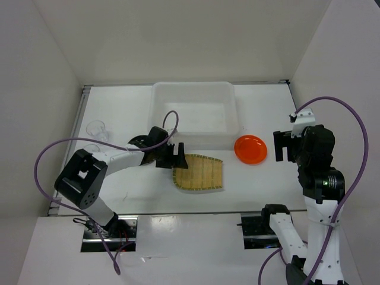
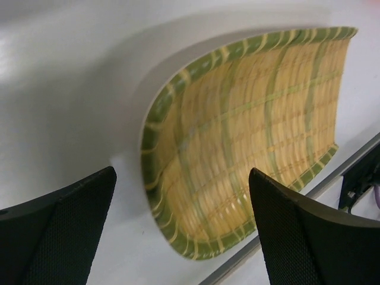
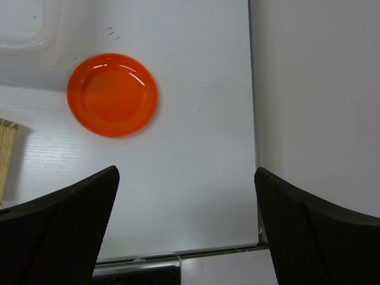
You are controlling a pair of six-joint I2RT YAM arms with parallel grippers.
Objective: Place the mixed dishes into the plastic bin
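From above, I saw the plastic bin (image 1: 196,113) at the far edge of the counter (image 1: 124,184), the bamboo tray (image 1: 200,173) toward the near edge and the orange plate (image 1: 250,149) nearer the right edge. On the left wrist, my left gripper (image 1: 172,157) stood spread before the tray's rounded end. On the right wrist, my right gripper (image 1: 284,146) was spread too, short of the plate.

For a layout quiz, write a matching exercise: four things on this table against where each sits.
1 tan woven bamboo tray
2 small round orange plate
3 translucent white plastic bin
4 small clear glass cup

A far middle of the table
B left edge of table
C beside the bin's right near corner
D table centre, near side of bin

Pairs: 1-D, 2-C, 3-A, 4-B
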